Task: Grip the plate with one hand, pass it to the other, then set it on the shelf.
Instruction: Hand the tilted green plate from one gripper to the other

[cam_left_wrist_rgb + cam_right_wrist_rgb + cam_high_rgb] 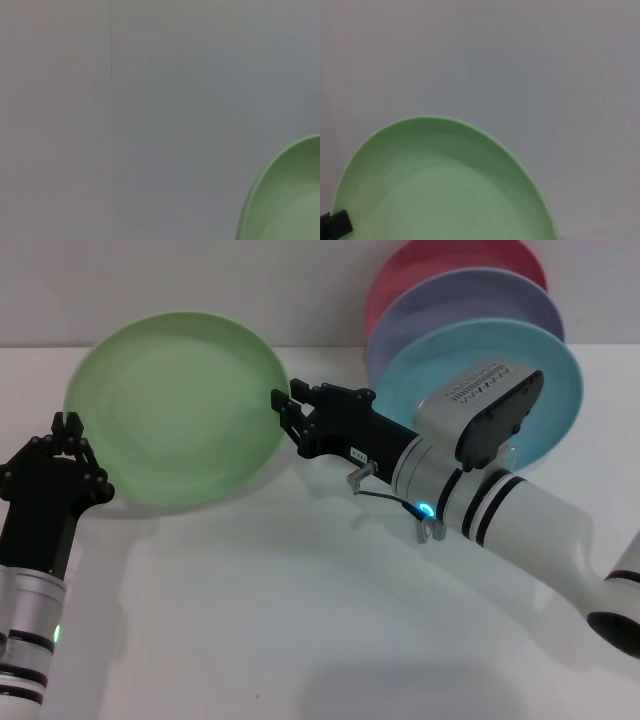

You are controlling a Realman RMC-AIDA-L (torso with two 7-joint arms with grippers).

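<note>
My right tool (283, 410) pinches the green plate (175, 405) by its rim, tilted above the table (300, 620), so my left tool (68, 445), fingers nearly shut on the opposite edge, can hand it over.

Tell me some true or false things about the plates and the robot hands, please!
1. The green plate is held up off the table. True.
2. The right gripper pinches the green plate's rim. True.
3. The left gripper is far away from the green plate. False: it sits right at the plate's rim on the opposite side and grips it.
4. The green plate already stands with the other plates. False: the blue plate, purple plate and red plate stand together behind the right arm, and the green one is apart from them.
5. The blue plate stands in front of the purple one. True.
</note>
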